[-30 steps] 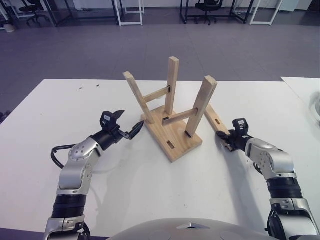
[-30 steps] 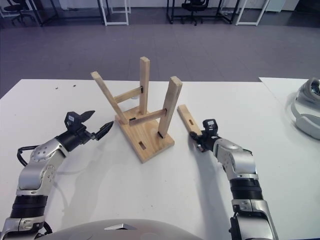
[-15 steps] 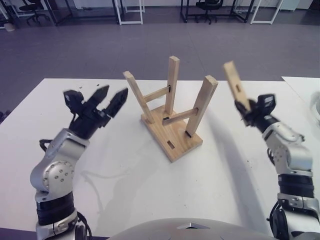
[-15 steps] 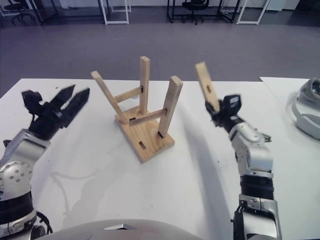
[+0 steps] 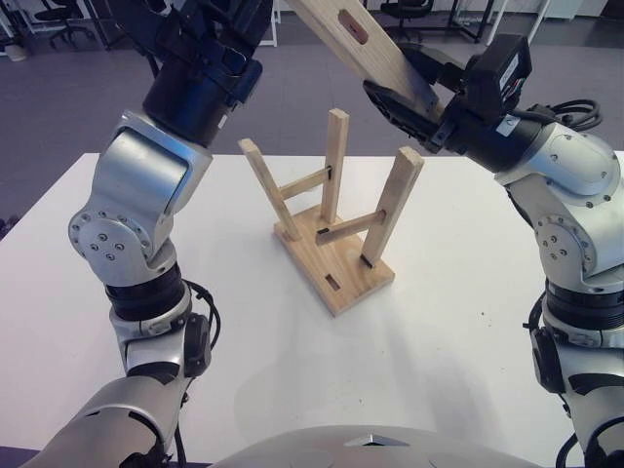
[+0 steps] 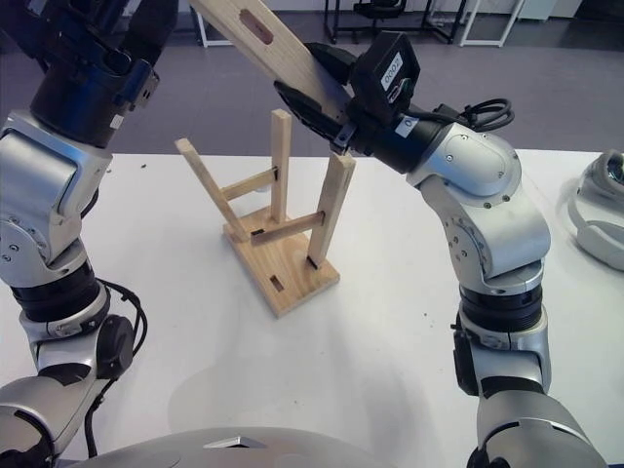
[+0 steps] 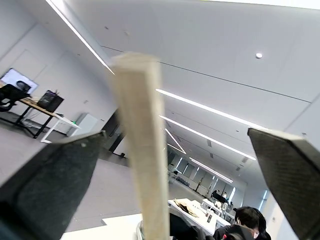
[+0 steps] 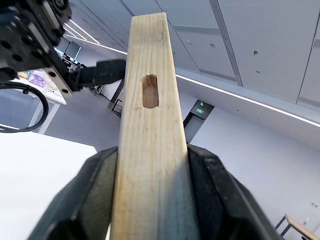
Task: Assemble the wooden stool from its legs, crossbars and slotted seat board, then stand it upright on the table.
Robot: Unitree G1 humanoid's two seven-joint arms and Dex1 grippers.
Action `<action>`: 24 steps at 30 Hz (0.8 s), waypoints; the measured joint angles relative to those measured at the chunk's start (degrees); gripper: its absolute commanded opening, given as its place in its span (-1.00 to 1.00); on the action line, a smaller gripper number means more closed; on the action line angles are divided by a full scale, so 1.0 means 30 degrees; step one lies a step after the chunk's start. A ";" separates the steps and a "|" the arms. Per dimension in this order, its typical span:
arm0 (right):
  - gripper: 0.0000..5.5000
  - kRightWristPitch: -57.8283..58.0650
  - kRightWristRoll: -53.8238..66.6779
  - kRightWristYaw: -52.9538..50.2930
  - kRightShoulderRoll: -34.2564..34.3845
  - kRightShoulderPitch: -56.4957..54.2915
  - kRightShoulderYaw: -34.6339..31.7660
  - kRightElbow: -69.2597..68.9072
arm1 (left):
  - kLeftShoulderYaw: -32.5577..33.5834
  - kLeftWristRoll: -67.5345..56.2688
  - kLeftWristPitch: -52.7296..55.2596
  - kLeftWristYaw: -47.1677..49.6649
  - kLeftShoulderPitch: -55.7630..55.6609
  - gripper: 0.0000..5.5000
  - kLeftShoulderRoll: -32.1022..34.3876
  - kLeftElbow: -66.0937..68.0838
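Observation:
The slotted seat board lies flat on the white table. Three legs stand up from it, two joined by a crossbar, the third holding another with a free end. High above this, my right gripper is shut on the lower end of a loose fourth leg, which slants up toward the left. One slot shows in the held leg. My left gripper is raised at the upper left, open. Its fingers stand wide on either side of the leg's far end without touching it.
A white headset-like object lies on a second table at the right edge. Grey floor with desks and office chairs stretches behind the table. Bare tabletop surrounds the stool on all sides.
My right arm has lifted the loose leg from the table beside the stool to high above it. My left arm has swung up from the table, gripper open around the leg's far end.

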 measured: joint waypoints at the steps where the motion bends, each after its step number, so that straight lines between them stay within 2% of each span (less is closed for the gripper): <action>1: -0.25 -0.0205 -0.0041 0.0139 0.0005 0.0000 0.0028 -0.0041 | 0.0015 -0.0003 -0.0114 0.0141 0.0010 0.91 0.0000 0.0028; 12: -0.25 -0.1062 -0.1227 0.0627 0.0384 0.0068 0.1061 -0.0491 | -0.0472 0.0852 -0.0888 0.0861 0.0022 0.25 -0.0528 0.0304; 17: -0.25 -0.1237 -0.1497 0.0691 0.0687 0.0068 0.1325 -0.0460 | -0.0707 0.1577 -0.0996 0.0821 0.0132 -0.13 -0.0729 0.0149; 21: -0.25 -0.1233 -0.1529 0.0704 0.1007 0.0077 0.1422 -0.0459 | -0.0715 0.1821 -0.1201 0.0471 0.0292 -0.33 -0.0751 -0.0102; 22: -0.12 -0.1214 -0.1526 0.0707 0.1061 0.0081 0.1480 -0.0458 | -0.0701 0.1970 -0.1242 0.0391 0.0401 -0.39 -0.0751 -0.0163; 24: 0.01 -0.1181 -0.1443 0.0679 0.1200 0.0162 0.1526 -0.0527 | -0.0584 0.2350 -0.1302 0.0466 0.0817 -0.52 -0.0744 -0.0095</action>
